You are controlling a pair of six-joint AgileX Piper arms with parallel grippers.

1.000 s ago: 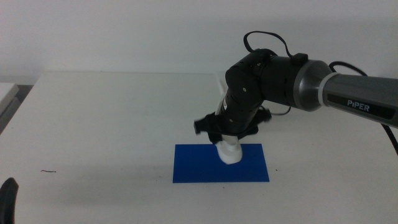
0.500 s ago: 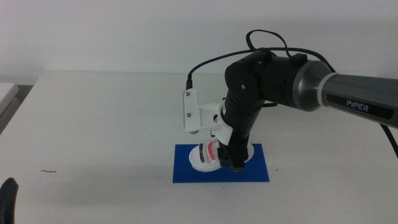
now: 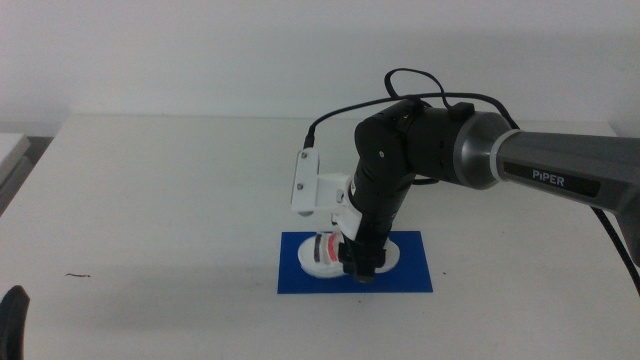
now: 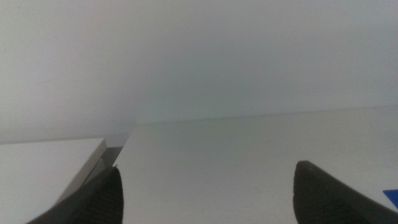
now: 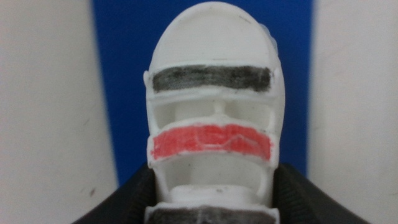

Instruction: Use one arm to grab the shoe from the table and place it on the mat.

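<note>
The white shoe [image 3: 323,255] with black and red straps lies on the dark blue mat [image 3: 300,281], left of the mat's middle. The right arm [image 3: 470,160] reaches in from the right and points down. Its gripper [image 3: 362,262] is at the shoe's right end, shut on it. In the right wrist view the shoe [image 5: 211,112] sits between the two dark jaws of the gripper [image 5: 212,186], with the mat [image 5: 124,74] beneath. The left gripper [image 3: 10,320] waits at the bottom left corner; in its wrist view [image 4: 208,186] the jaws stand wide apart and empty.
The white table [image 3: 150,200] stretches around the mat on all sides. A white camera bracket [image 3: 308,185] with a black cable sticks out from the right wrist. A small dark mark [image 3: 77,275] lies near the table's left front.
The right arm has brought the shoe down from a tilted hold above the mat to lying flat on it. The wrist has turned and sunk slightly. The left gripper has not moved.
</note>
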